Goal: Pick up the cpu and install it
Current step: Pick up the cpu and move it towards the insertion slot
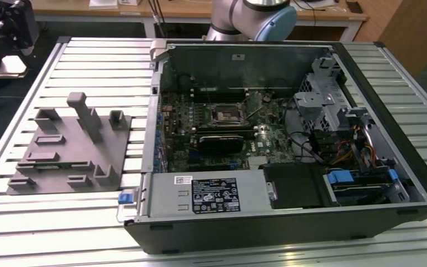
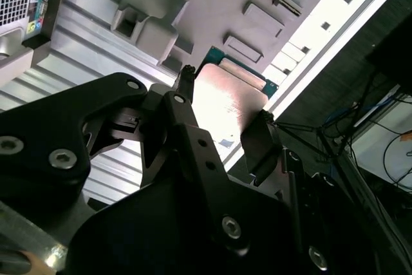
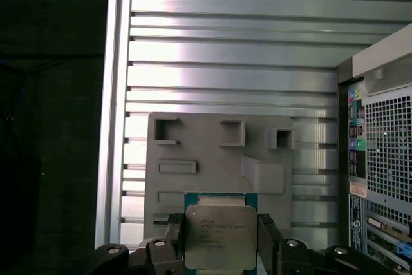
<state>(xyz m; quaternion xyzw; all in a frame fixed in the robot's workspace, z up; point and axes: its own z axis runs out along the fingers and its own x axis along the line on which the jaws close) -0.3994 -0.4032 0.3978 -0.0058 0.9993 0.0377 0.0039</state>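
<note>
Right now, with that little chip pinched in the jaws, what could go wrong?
1. The cpu is held only by two edges, clear of the tray. A slip could drop it onto the tray or the slatted table.
2. The socket lies deep in the case, near cables. The arm might knock something on the way in.
3. Set down tilted, the cpu might seat badly in the socket.

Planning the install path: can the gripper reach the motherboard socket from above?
Probably yes: the case lies open-sided and nothing overhangs the socket. The gripper, shut on the cpu, hangs outside it near the grey tray.
</note>
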